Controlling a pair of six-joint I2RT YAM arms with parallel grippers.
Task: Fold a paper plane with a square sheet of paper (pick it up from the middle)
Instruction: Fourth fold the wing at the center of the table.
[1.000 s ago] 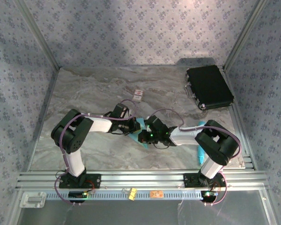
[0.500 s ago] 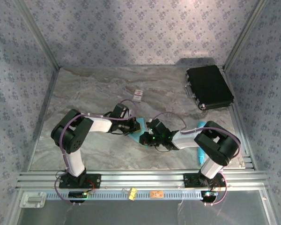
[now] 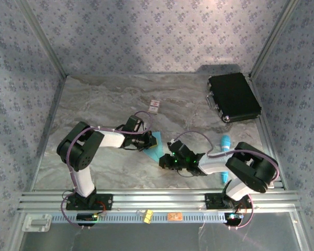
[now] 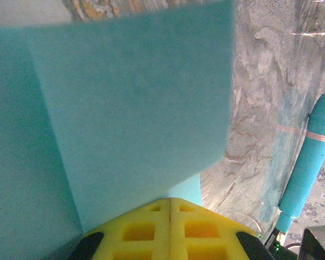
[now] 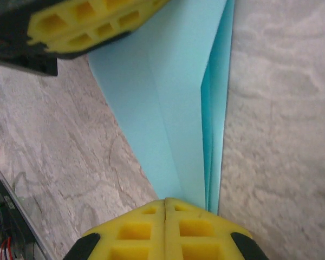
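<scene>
The paper plane (image 3: pixel 157 147) lies on the marble table (image 3: pixel 94 104), near the middle and between the two arms. It is already creased into a narrow light-blue dart. Its wide end points far-left, toward the left gripper (image 3: pixel 147 140). Its pointed end points near-right, toward the right gripper (image 5: pixel 165 208).

Both pairs of yellow fingers are pressed fully together with nothing between them. The right wrist view shows the paper face-on, so it lies flat under the tips and is not pinched. The left tips sit on the wide end and the right tips meet the point. One flap stands partly raised in front of the left fingers.

The paper is likely very light, limp and springy at its folds, so a fold would probably reopen unless pressed firmly along the crease. It should slide easily on the smooth stone, so one gripper would need to pin it while the other works. The layered spine near the middle looks the stiffest place to grip. The thin point would crumple easily.
</scene>
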